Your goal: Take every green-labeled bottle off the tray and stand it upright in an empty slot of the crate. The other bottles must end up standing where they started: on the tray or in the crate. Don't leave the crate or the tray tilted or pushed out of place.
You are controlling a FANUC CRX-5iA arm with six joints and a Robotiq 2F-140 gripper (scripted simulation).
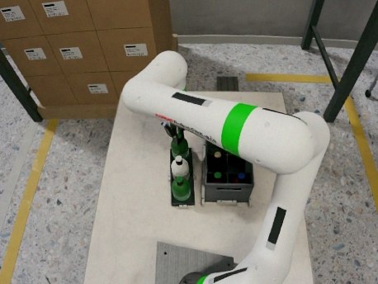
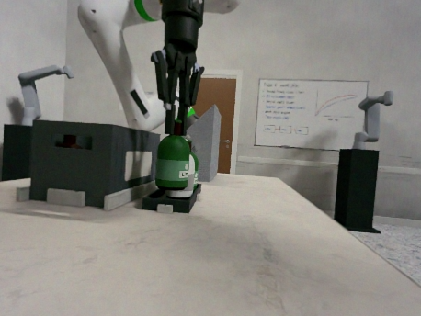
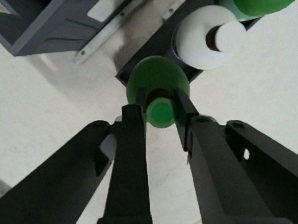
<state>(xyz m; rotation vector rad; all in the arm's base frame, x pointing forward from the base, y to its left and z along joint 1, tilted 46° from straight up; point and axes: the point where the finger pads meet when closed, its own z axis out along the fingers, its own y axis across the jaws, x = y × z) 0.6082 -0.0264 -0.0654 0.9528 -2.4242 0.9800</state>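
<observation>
A green bottle with a green label (image 1: pixel 180 149) (image 2: pixel 173 161) (image 3: pixel 157 75) is upright in my gripper (image 1: pixel 177 137) (image 2: pixel 176 129) (image 3: pixel 159 101), which is shut on its neck. Its base is slightly above the far end of the black tray (image 1: pixel 188 203) (image 2: pixel 181 203). Behind it on the tray stand a white bottle (image 1: pixel 180 169) (image 3: pixel 197 42) and another green bottle (image 1: pixel 181 191) (image 3: pixel 262 4). The grey crate (image 1: pixel 228 195) (image 2: pixel 73 176) (image 3: pixel 65 42) is beside the tray. It holds bottles with a cream cap (image 1: pixel 217 154), a green cap (image 1: pixel 217 175) and a blue cap (image 1: pixel 241 176). The arm hides its back part.
Light brackets (image 1: pixel 227 202) (image 2: pixel 65 197) sit along the crate's foot. The arm's forearm (image 1: pixel 194 111) passes over the tray and crate. A grey base plate (image 1: pixel 186 256) lies at the near end of the table. Stacked cartons (image 1: pixel 82 49) stand beyond the table.
</observation>
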